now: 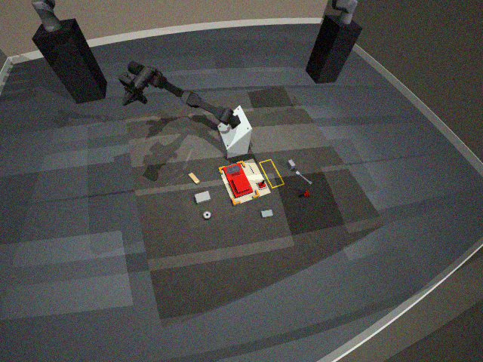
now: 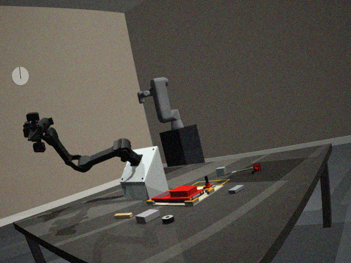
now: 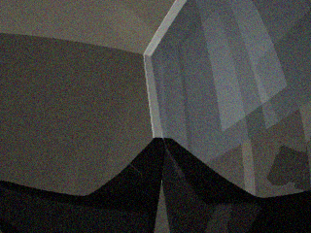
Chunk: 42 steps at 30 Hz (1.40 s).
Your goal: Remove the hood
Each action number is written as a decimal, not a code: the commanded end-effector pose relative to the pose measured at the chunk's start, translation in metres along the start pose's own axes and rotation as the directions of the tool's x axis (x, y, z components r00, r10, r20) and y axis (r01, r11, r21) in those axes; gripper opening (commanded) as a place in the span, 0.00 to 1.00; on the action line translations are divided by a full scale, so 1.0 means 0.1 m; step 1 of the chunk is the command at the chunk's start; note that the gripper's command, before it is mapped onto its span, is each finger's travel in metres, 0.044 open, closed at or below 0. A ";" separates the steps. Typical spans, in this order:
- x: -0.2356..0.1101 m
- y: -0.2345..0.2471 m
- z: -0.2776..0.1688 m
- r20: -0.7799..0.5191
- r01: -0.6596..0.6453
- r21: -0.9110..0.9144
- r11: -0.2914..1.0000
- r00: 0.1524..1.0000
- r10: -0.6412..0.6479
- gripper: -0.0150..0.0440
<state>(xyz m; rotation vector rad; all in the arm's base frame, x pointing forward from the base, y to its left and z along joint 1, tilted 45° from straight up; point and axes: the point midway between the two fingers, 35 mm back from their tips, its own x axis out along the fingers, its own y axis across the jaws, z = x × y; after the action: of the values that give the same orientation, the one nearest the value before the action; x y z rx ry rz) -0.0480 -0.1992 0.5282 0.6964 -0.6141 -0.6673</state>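
The red toy car (image 1: 238, 179) (image 2: 179, 193) sits on a beige board with orange corners (image 1: 235, 201) (image 2: 191, 201) in the middle of the table, in front of the arm's white base (image 1: 235, 134) (image 2: 144, 175). I cannot make out the hood as a separate part from here. The marked area is a yellow outline (image 1: 266, 160) (image 2: 218, 179) on the table just right of the board, with nothing in it. My gripper (image 1: 132, 99) (image 2: 38, 147) (image 3: 162, 147) is shut and empty. It hangs high in the air far to the left of the car, past the table's back left part.
A small red-and-black knob (image 1: 262, 182) (image 2: 207, 183) stands on the board's right side. Loose on the table are a tan block (image 1: 193, 177) (image 2: 123, 215), grey blocks (image 1: 202, 196) (image 1: 266, 213) (image 1: 291, 164), a ring (image 1: 206, 214) (image 2: 168, 218) and a red-handled tool (image 1: 306, 192) (image 2: 256, 167). Two black pedestals (image 1: 70, 58) (image 1: 331, 47) stand behind.
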 end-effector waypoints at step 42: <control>0.56 0.88 -4.96 -0.486 -0.432 -0.874 0.224 0.786 -0.382 1.00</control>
<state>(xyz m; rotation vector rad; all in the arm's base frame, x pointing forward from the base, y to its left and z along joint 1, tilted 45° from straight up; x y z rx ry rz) 0.3434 -0.0023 0.3521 -0.3246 0.3934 -0.5884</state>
